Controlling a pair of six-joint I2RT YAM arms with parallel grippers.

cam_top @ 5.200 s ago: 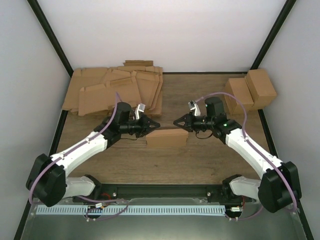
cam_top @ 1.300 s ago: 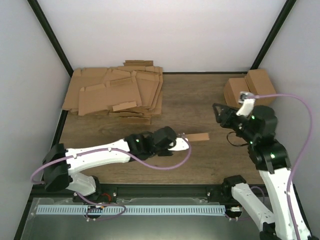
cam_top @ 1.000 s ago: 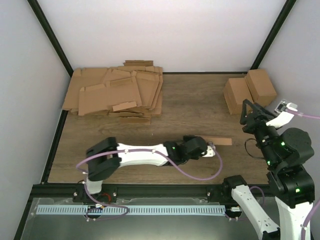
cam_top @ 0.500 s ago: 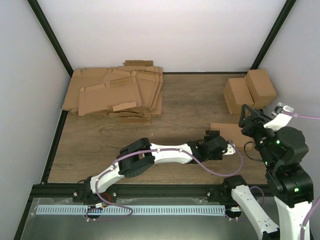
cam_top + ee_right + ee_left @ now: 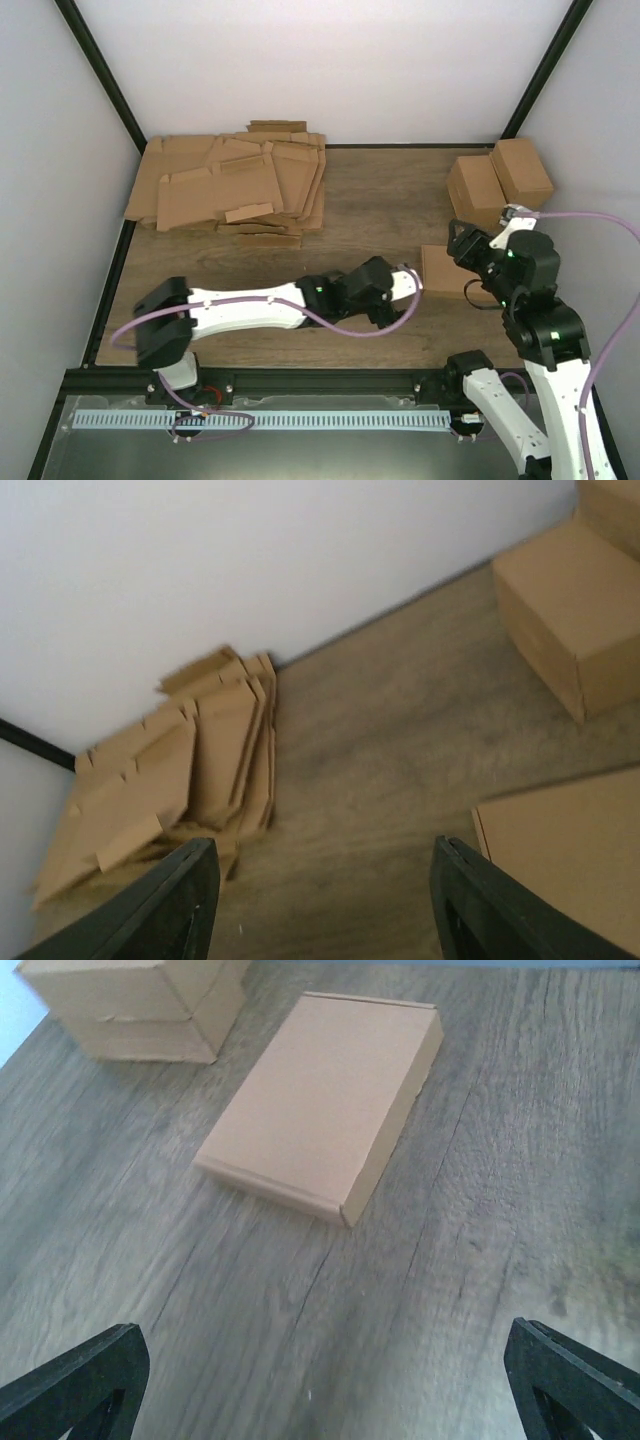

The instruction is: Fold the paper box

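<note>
The paper box (image 5: 441,270) lies flat and closed on the table's right side, in front of the two cartons. In the left wrist view the paper box (image 5: 325,1100) rests a little ahead of my left gripper (image 5: 322,1360), which is wide open and holds nothing. My left gripper (image 5: 408,282) reaches across the table and ends just left of the box. My right gripper (image 5: 466,240) hovers above the box's far right edge, open with nothing between its fingers (image 5: 170,905). A corner of the paper box (image 5: 570,850) shows at the lower right of the right wrist view.
Two blocky brown cartons (image 5: 498,180) stand at the back right, seen also in the left wrist view (image 5: 130,1000). A pile of flat cardboard sheets (image 5: 230,190) lies at the back left. Black frame posts run up both back corners.
My left gripper carried the box to the right, let it go beside the cartons and drew back to the left, now open. The right arm swung in over the box.
</note>
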